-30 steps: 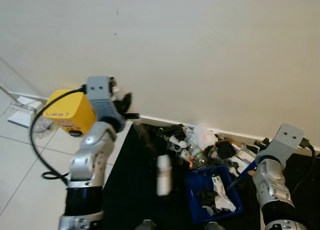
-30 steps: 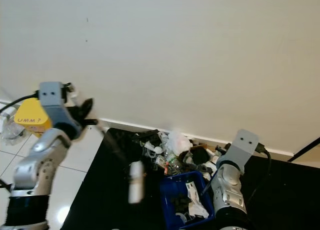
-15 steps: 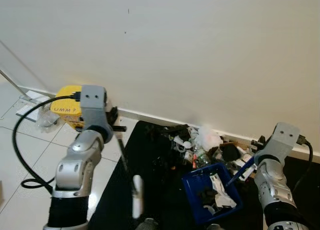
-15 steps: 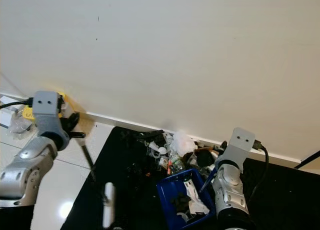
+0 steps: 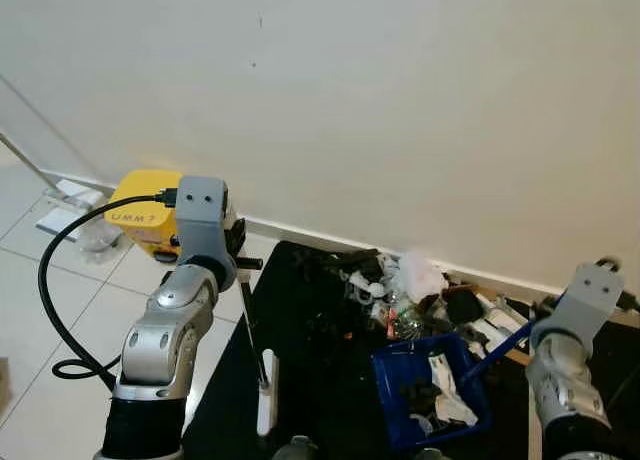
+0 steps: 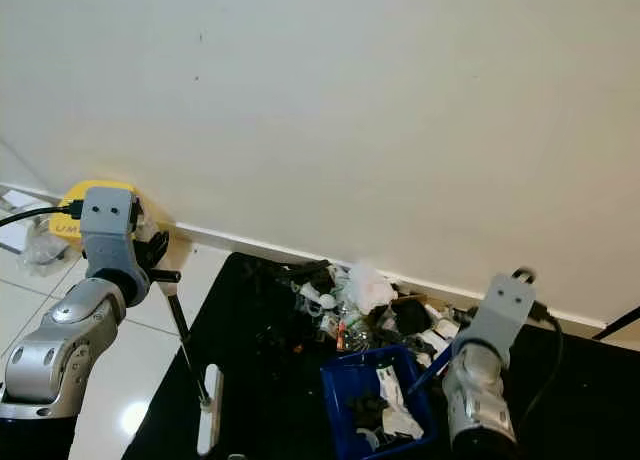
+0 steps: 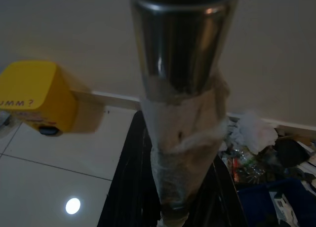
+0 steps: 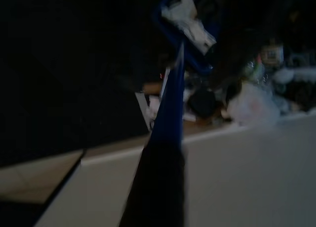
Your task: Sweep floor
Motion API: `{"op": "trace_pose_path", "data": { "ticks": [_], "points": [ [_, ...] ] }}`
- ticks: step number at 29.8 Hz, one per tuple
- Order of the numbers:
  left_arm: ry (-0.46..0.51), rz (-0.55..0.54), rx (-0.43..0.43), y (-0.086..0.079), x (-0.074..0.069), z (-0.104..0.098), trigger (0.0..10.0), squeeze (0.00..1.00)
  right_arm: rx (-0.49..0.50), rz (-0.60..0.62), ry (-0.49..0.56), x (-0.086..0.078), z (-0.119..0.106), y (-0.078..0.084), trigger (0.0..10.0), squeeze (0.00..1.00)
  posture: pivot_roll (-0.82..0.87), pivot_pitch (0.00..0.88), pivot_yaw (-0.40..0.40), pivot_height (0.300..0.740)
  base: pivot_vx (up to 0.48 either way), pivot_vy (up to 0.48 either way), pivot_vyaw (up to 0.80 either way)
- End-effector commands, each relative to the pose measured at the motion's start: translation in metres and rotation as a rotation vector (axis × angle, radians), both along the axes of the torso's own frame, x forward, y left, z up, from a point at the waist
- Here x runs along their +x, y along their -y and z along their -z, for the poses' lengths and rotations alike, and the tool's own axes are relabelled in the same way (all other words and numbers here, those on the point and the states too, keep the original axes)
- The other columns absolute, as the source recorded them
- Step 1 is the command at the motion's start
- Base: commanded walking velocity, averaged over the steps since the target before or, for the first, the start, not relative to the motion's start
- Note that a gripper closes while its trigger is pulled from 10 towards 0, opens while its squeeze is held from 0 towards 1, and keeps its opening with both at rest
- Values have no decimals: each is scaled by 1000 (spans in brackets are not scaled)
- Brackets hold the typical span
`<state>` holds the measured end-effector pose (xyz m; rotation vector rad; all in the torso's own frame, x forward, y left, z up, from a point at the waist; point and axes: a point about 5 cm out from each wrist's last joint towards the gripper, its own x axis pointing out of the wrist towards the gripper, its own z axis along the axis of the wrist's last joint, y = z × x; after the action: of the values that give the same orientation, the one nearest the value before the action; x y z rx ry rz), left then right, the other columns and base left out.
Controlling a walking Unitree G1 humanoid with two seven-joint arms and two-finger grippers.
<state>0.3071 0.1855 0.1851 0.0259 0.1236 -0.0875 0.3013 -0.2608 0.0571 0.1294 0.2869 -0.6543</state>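
Observation:
My left gripper [image 5: 238,252] is shut on the thin dark handle of a broom [image 5: 252,325], whose white head [image 5: 267,407] rests near the left edge of a black mat [image 5: 320,380]. In the left wrist view the handle [image 7: 183,133] looks like a metal tube wrapped in pale tape. A blue dustpan [image 5: 430,390] holding scraps sits on the mat, and its blue handle [image 5: 500,347] runs up to my right gripper [image 5: 547,319], which is shut on it. Behind the dustpan, against the wall, lies a pile of litter [image 5: 400,285]: white paper, bottles, dark bits.
A yellow box [image 5: 140,212] stands on the pale tiles by the baseboard, left of the mat, with clear plastic [image 5: 95,238] beside it. A black cable [image 5: 55,310] loops from my left arm. The white wall [image 5: 400,110] closes off the far side.
The broom head has swung from the middle of the mat to its left edge. My right arm has shifted a little rightward with the dustpan handle. The camera has also moved.

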Motion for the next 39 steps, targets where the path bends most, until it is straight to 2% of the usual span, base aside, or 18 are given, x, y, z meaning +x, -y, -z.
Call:
{"op": "trace_pose_path", "data": {
  "ticks": [1, 5, 6, 11, 16, 17, 20, 21, 24, 27, 33, 39],
  "points": [
    [-4, -2, 9, 1, -1, 1, 10000, 0, 17, -4, -9, -2, 3, 0, 10000, 1000, 40, 196, 86, 740, 0, 0, 0],
    [-8, -3, 7, 1, -2, 3, 10000, 0, 13, -62, 15, 4, -2, -5, 10000, 1000, 41, 195, 85, 740, 0, 0, 0],
    [-10, -4, 6, 1, -2, 3, 10000, 0, -5, -84, 20, 6, -5, -5, 10000, 0, 41, 195, 84, 740, 0, 0, 0],
    [-13, -7, 2, 1, -2, 4, 10000, 0, -54, -135, 41, 13, -16, -5, 10000, 0, 40, 191, 80, 740, 0, 0, 0],
    [-13, -13, -2, 0, -2, 4, 10000, 0, -163, -262, 75, 21, -33, -4, 10000, 0, 41, 191, 80, 740, 0, 0, 0],
    [-12, -14, -3, 0, -2, 4, 10000, 0, -206, -289, 84, 22, -40, -2, 10000, 0, 39, 190, 78, 740, 0, 0, 0],
    [-12, -16, -4, 0, -2, 4, 10000, 0, -247, -306, 88, 23, -46, 2, 10000, 0, 39, 190, 78, 740, 0, 0, 0],
    [-12, -17, -5, -1, -2, 4, 10000, 0, -305, -304, 81, 21, -55, 11, 10000, 0, 39, 190, 78, 740, 0, 0, 0],
    [-14, -17, -7, 0, -2, 5, 10000, 0, -369, -298, 72, 19, -64, 23, 10000, 0, 33, 190, 74, 740, 0, 0, 0],
    [-15, -16, -8, 0, -1, 5, 10000, 0, -383, -310, 69, 19, -68, 28, 10000, 0, 29, 188, 75, 740, 0, 0, 0],
    [-13, -13, -11, 1, 0, 4, 10000, 0, -372, -479, -32, 13, -68, 33, 10000, 0, 26, 186, 75, 740, 0, 0, 0],
    [-16, -14, -12, 1, -1, 4, 10000, 0, -320, -500, -76, 3, -58, 35, 10000, 0, 22, 187, 74, 740, 0, 0, 0]
  ]
}}
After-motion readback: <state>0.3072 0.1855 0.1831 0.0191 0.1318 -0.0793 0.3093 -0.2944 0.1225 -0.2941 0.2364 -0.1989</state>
